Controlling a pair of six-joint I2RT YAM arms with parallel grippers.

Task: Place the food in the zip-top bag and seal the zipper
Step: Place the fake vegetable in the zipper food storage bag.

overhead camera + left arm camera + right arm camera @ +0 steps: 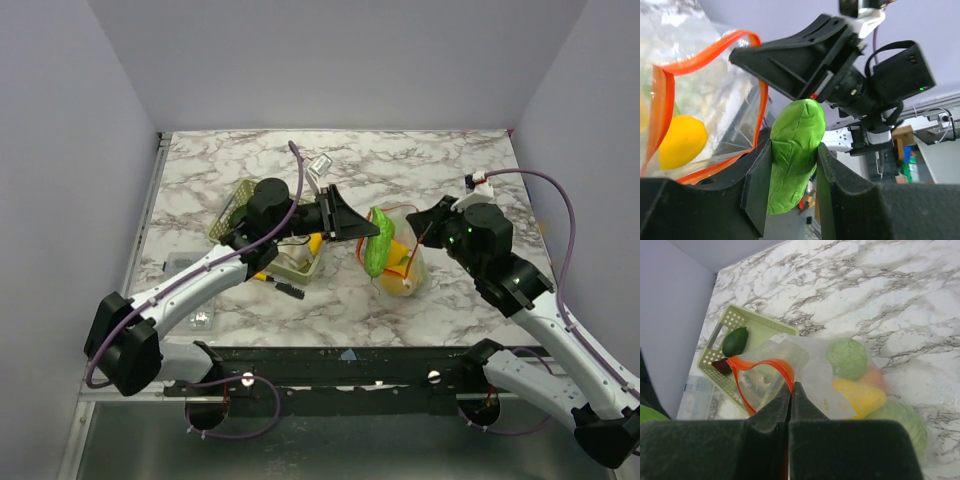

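Clear zip-top bag [812, 372], food [860, 396] inside

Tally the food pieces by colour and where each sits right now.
Light green pieces in the zip-top bag: 2
Yellow piece in the bag: 1
Orange piece in the bag: 1
Bright green piece in the left tool: 1
Dark green piece in the basket: 1
Dark red piece in the basket: 1
Yellow piece in the basket: 1
Total: at least 8

so the long veggie [797, 130] sits between the left gripper's [792, 155] jaws right beside the zip-top bag [815, 370], whose zipper [757, 361] is between the right gripper's [791, 387] jaws, basket [765, 330] beyond them
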